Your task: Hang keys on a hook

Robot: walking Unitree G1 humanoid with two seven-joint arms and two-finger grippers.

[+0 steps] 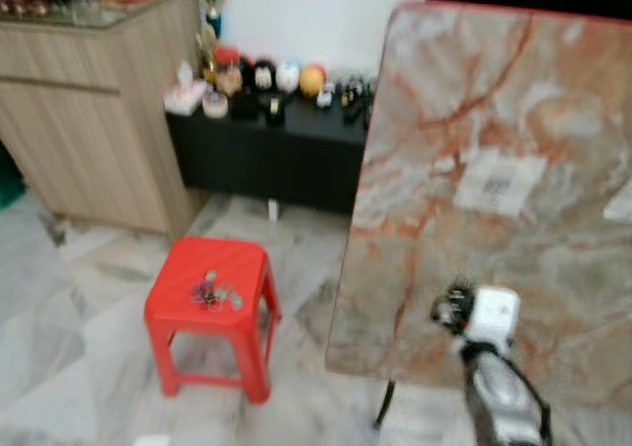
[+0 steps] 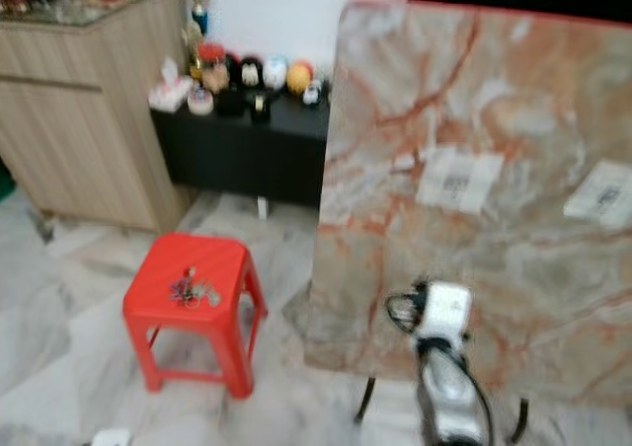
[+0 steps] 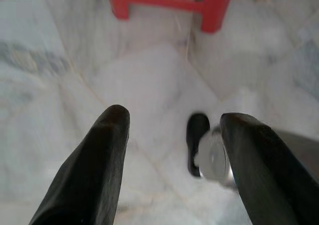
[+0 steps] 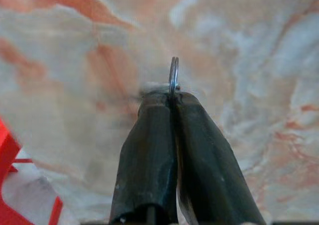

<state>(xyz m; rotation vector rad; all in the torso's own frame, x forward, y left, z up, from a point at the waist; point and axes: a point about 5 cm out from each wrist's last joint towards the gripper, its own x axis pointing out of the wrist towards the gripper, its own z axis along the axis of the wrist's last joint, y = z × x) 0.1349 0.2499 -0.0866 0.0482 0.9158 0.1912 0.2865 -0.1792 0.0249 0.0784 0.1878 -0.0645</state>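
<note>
A bunch of keys (image 1: 212, 291) lies on top of a red plastic stool (image 1: 242, 260) on the floor to my left. My right arm (image 1: 492, 367) reaches over the near edge of a marble table (image 1: 494, 150). In the right wrist view, my right gripper (image 4: 172, 98) is shut on a thin metal key ring (image 4: 173, 71), which sticks up edge-on from the fingertips against the marble. My left gripper (image 3: 172, 120) hangs open over the pale floor, nothing between its fingers, with the stool's red legs (image 3: 214, 8) beyond it.
A wooden cabinet (image 1: 89, 101) stands at the left. A low black bench (image 1: 276, 150) with several ornaments runs along the white back wall. White paper labels (image 1: 499, 182) lie on the marble table. Pale marble floor (image 1: 79, 318) surrounds the stool.
</note>
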